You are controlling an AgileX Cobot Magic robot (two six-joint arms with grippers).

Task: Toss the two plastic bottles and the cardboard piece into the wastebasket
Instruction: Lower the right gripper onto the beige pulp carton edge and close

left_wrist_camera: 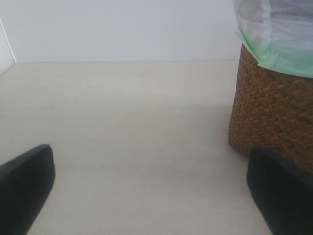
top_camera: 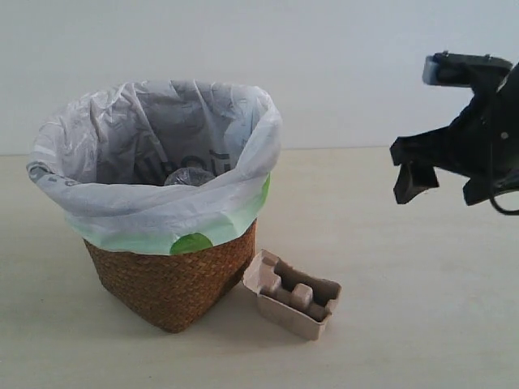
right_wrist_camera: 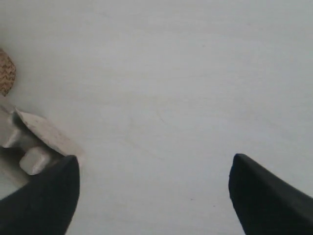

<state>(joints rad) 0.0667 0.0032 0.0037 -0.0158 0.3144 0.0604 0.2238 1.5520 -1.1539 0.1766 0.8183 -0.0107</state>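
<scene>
No readable text anywhere. There's only faint grey print (top_camera: 154, 166) on the inner wall of the whitish bag (top_camera: 105, 194) lining the wastebasket (top_camera: 174, 288), too blurred to make out. A pale green bag (top_camera: 235, 223) shows below it at the rim. Down inside the wastebasket a bit of clear plastic bottle (top_camera: 190, 175) is visible; label hidden, orientation can't tell. The cardboard piece (top_camera: 293, 297) lies flat on the table (top_camera: 405, 340) just beside the wastebasket's base, hollows up. Its long axis runs away from the wastebasket, one short end toward the wicker; can't tell if they touch. The right gripper (top_camera: 444, 190) hangs in the air well off to the side of the wastebasket, about level with its rim — jaws spread, nothing in them. The left gripper (left_wrist_camera: 151, 196) is well above the table near the wastebasket's wicker wall — jaws wide apart, empty.
</scene>
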